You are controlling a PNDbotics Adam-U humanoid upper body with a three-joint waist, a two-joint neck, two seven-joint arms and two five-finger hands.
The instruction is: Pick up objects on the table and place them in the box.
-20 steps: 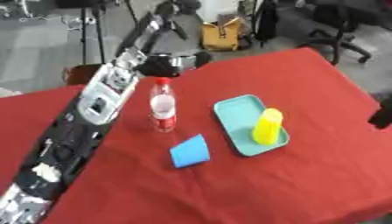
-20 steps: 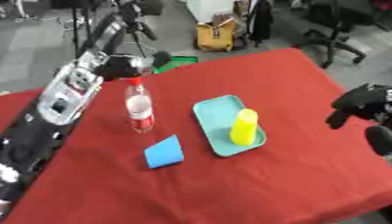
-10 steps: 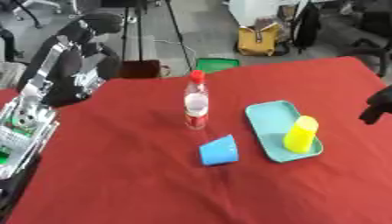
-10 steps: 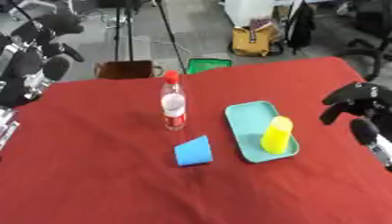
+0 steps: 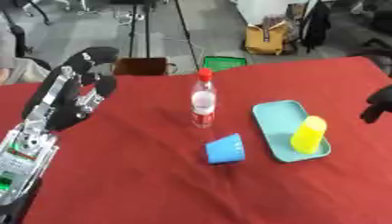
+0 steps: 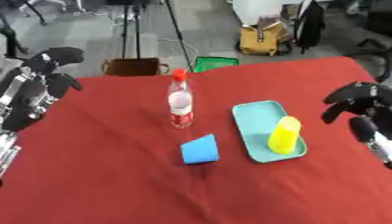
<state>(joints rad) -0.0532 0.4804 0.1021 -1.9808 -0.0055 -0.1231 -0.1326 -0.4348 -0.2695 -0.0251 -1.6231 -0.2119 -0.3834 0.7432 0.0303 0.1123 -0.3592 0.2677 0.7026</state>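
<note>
A clear bottle (image 5: 202, 104) with a red cap stands upright mid-table. A blue cup (image 5: 225, 149) lies on its side just in front of it. To the right, a yellow cup (image 5: 309, 134) lies on a teal tray (image 5: 270, 114). My left hand (image 5: 90, 64) is raised over the table's left side, well left of the bottle, fingers curled on nothing. At the right edge, beyond the tray, my right hand (image 6: 354, 99) hangs with fingers curled and nothing in them.
A red cloth covers the table (image 5: 153, 183). Past its far edge a brown box (image 5: 142, 66) and a green item (image 5: 223, 63) sit on the floor, with a yellow bag (image 5: 264, 38) farther back. My left forearm (image 5: 34, 135) lies along the left side.
The whole picture has shifted, so the camera moved. My left hand has drawn away from the bottle's cap to the left. Bottle, cups and tray keep their places.
</note>
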